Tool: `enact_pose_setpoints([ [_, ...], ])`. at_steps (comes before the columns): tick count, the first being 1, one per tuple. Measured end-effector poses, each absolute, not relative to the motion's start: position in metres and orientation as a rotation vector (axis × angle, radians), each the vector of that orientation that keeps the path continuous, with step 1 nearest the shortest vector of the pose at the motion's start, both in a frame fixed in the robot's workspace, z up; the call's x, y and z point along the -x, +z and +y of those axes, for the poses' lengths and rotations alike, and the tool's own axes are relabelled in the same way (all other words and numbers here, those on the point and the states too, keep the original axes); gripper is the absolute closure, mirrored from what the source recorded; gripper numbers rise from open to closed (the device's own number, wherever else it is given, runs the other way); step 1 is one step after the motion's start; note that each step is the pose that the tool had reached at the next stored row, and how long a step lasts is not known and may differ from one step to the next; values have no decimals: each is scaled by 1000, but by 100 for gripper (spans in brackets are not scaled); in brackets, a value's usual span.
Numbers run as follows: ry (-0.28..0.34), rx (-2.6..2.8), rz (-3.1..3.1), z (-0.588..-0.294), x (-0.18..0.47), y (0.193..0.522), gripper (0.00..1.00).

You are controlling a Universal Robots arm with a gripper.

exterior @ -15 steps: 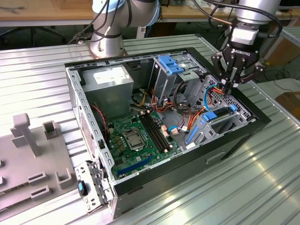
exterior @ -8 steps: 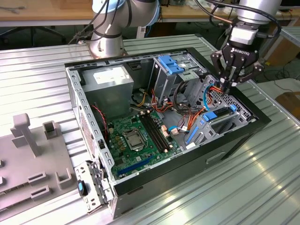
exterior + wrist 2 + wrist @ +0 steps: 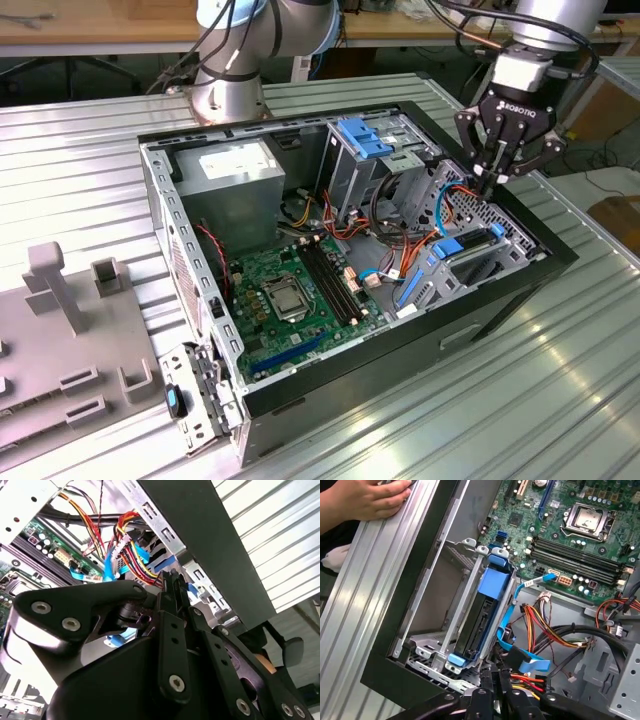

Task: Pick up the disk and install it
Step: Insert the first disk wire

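One black multi-link end effector point(image 3: 487, 183) hangs over the corner of an open black-and-silver computer case point(image 3: 400, 350) nearest the exterior view's right. Its fingers are drawn nearly together, with a small gap between the tips, and something thin is probably gripped between them. The tips sit just above a tangle of red, yellow and orange wires point(image 3: 540, 625) and a flat blue ribbon cable point(image 3: 512, 645).

The disk point(image 3: 487, 595), a flat dark drive framed by bright blue plastic rails, stands on edge in a silver sheet-metal bay against the case wall, just beside the end effector and apart from it. In the exterior view the disk point(image 3: 470, 262) lies in that bay at the case's edge towards the exterior view's right, below the fingertips.

Deeper in the case lies a green motherboard point(image 3: 295, 290) with long black memory slots and a square silver processor socket. A grey power supply box with a white label point(image 3: 235, 170) sits in the far corner, and a silver drive cage with blue latches point(image 3: 370, 140) stands beside it.

The case rests on a ribbed aluminium tabletop point(image 3: 90, 180). A grey moulded fixture plate point(image 3: 60, 330) lies on the exterior view's left, well apart from the case. In the first wrist view a person's hand point(image 3: 365, 500) rests on the tabletop's rail beside the case
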State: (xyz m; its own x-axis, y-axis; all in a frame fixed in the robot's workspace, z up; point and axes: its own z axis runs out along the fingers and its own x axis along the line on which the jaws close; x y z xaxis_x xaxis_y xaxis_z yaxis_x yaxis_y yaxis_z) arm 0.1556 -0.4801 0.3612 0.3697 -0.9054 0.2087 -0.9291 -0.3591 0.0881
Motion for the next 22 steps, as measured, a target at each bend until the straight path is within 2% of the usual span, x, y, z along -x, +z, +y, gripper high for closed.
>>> enact_pose_setpoints([
  [12,155,-2269,-1864,-480,-156,361,84],
  [15,124,-2249,-1922,-481,-156,361,84],
  [22,124,-2252,-1928,-486,-156,361,84],
])
